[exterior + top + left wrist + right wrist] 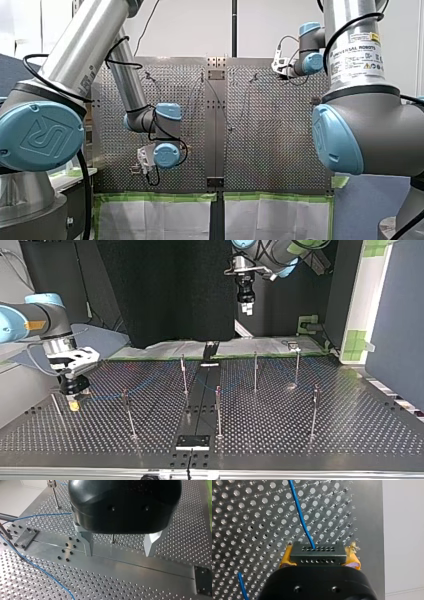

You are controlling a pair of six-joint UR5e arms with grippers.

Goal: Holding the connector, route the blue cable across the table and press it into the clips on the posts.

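Note:
My right gripper (320,545) has its yellow pads (285,558) shut on a black connector (317,555), and the blue cable (301,517) runs out of the connector's face over the perforated plate. In the top view this gripper (73,403) sits low over the table at the left, with the cable (112,396) trailing toward the middle posts (184,372). My left gripper (120,553) hangs open above the table's centre strip, metal fingers (88,545) wide apart with nothing between them. A stretch of blue cable (37,566) lies beside it. In the top view my left gripper (246,307) is held high at the back.
Several thin upright posts (218,410) stand across the perforated table (350,440). A dark plate (193,442) lies on the centre strip near the top view's front edge. One post's base (113,539) stands just behind my left gripper's fingers.

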